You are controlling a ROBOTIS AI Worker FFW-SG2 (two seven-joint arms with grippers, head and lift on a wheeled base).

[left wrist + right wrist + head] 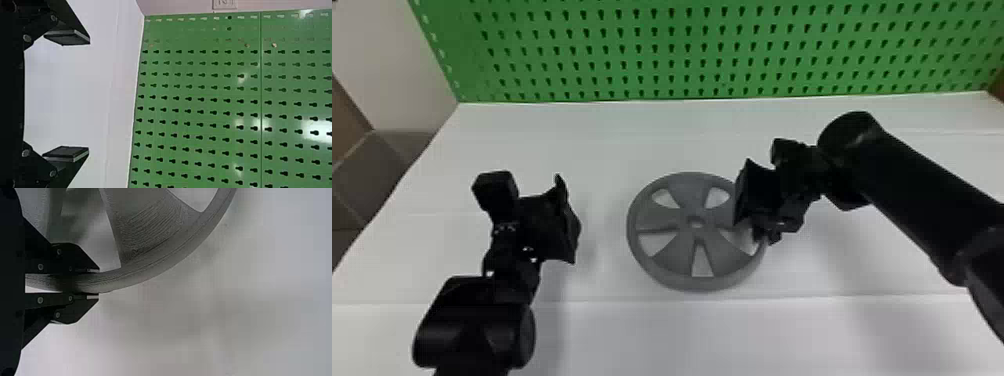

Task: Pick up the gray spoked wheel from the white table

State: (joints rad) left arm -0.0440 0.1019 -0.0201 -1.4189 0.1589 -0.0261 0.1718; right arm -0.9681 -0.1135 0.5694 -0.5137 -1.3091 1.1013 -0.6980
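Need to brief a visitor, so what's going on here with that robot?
The robot's right gripper has its jaws shut on the rim of the gray spoked wheel. The left gripper is open and empty, off to the wheel's left. The wheel looks roughly level; I can't tell whether it is off the white table.

Left gripper (569, 220): fingers spread wide | Right gripper (753, 212): fingers drawn close together
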